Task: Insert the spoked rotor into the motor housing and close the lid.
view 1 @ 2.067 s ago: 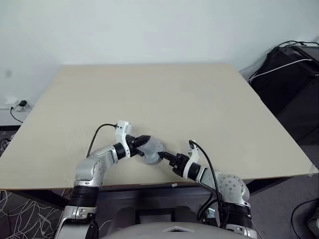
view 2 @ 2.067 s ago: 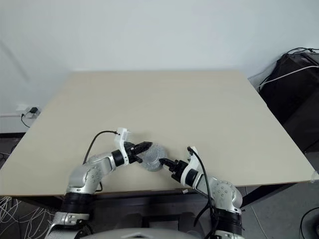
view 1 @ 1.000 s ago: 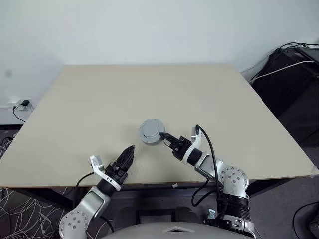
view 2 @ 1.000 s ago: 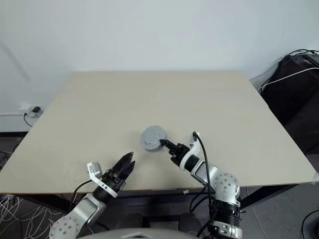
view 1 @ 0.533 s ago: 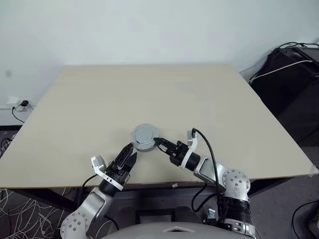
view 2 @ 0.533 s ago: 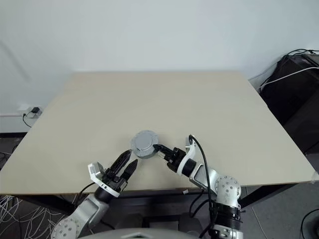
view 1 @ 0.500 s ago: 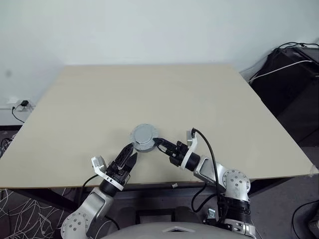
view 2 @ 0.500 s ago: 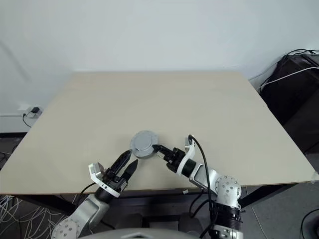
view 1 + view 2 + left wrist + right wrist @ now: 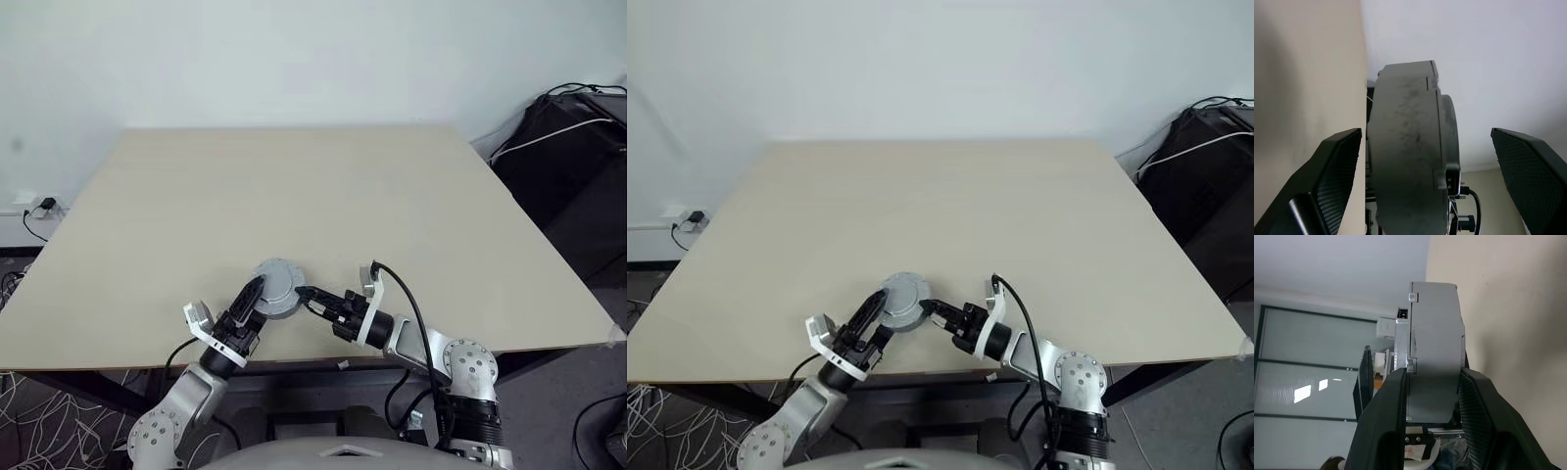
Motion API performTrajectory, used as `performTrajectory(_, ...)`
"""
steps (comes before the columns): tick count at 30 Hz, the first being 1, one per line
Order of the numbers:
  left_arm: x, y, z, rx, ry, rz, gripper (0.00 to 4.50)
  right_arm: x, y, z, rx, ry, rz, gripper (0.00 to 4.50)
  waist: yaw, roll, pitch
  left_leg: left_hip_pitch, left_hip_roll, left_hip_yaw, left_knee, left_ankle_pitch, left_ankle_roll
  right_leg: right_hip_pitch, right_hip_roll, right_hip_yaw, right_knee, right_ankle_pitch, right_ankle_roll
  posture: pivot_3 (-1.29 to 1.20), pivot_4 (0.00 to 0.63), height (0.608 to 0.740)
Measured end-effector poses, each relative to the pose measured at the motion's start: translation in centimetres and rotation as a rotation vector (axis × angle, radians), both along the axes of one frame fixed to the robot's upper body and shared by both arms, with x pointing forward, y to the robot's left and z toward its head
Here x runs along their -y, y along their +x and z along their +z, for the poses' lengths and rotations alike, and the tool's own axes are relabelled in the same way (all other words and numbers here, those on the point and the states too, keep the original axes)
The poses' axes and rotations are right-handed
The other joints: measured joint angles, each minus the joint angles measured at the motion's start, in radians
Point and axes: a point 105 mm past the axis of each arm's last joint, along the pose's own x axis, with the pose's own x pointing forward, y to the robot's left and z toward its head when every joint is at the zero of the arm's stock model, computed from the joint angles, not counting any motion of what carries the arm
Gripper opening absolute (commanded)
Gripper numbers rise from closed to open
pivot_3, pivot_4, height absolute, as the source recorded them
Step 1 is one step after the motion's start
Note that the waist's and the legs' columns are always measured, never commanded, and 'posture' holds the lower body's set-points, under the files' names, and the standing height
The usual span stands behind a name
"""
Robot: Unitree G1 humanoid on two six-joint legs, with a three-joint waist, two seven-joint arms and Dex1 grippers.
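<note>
Right wrist view catches the right tool [image 9: 1425, 382] clamped across the edge of the motor housing [image 9: 1434, 347], lid [image 9: 276, 285] shut on top, near the table's [image 9: 294, 186] front edge. Left tool [image 9: 253, 296] sits spread wide, fingers [image 9: 1337, 161] flanking the housing without touching.

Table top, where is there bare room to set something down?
The table is bare from its far edge down to the closed grey motor housing and out to both side edges. It is crowded only at the near edge, where the left tool and right tool flank the housing.
</note>
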Motion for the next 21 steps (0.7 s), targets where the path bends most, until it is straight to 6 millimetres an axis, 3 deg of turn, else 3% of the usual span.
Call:
performTrajectory(7, 0.03, -0.08, -0.30, -0.012, -0.009, -0.004, 2.08, -0.16, -0.21, 0.18, 0.000, 0.018, 0.010, 1.22, 0.000, 0.000, 0.000, 0.000, 0.000, 0.000, 0.000, 0.000, 0.000, 0.000, 0.000, 0.000, 0.000, 0.000, 0.000, 0.00, 0.000, 0.740)
performTrajectory(19, -0.16, 0.00, -0.28, -0.011, -0.011, 0.011, 2.08, -0.26, 0.01, 0.18, 0.039, -0.022, 0.000, 1.22, 0.001, 0.000, 0.000, 0.000, 0.000, 0.000, 0.000, 0.000, 0.000, 0.000, 0.001, 0.000, 0.000, 0.000, 0.000, 0.00, 0.000, 0.740)
performTrajectory(21, -0.38, 0.24, -0.20, -0.005, -0.005, 0.027, 2.08, -0.29, 0.18, 0.15, 0.047, -0.027, -0.011, 1.95, 0.001, 0.000, 0.000, 0.000, 0.000, 0.000, 0.000, 0.000, 0.000, 0.000, 0.001, 0.000, 0.000, 0.000, 0.000, 0.00, 0.000, 0.740)
